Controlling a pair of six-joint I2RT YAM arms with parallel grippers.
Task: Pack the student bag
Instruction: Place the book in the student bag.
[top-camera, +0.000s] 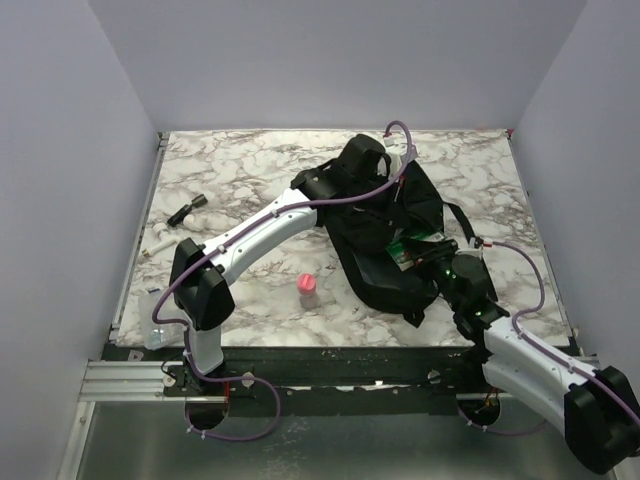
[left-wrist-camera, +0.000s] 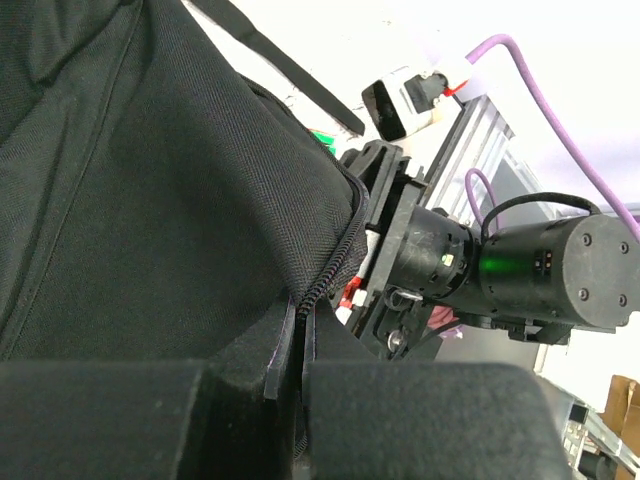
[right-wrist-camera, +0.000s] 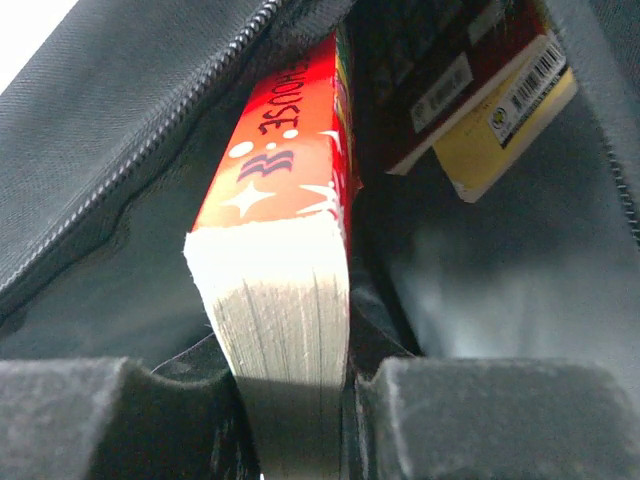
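Observation:
The student bag (top-camera: 375, 265), black and soft, lies right of the table's centre with its zip open. My left gripper (top-camera: 398, 172) is at the bag's opening; in the left wrist view it (left-wrist-camera: 300, 370) is shut on the bag's zip edge (left-wrist-camera: 335, 265) and holds the fabric (left-wrist-camera: 150, 200) up. My right gripper (top-camera: 428, 252) reaches into the opening from the near side. In the right wrist view it (right-wrist-camera: 295, 410) is shut on a thick red book (right-wrist-camera: 285, 200), held page-edge towards the camera inside the bag (right-wrist-camera: 120, 130). Two more books (right-wrist-camera: 470, 90) with barcodes lie deeper in.
A small pink-capped bottle (top-camera: 308, 290) stands left of the bag. A short black object (top-camera: 186, 210) and a white pen-like stick (top-camera: 158, 243) lie near the left edge. Grey walls close in the table on three sides. My right arm's wrist (left-wrist-camera: 520, 270) shows beside the bag.

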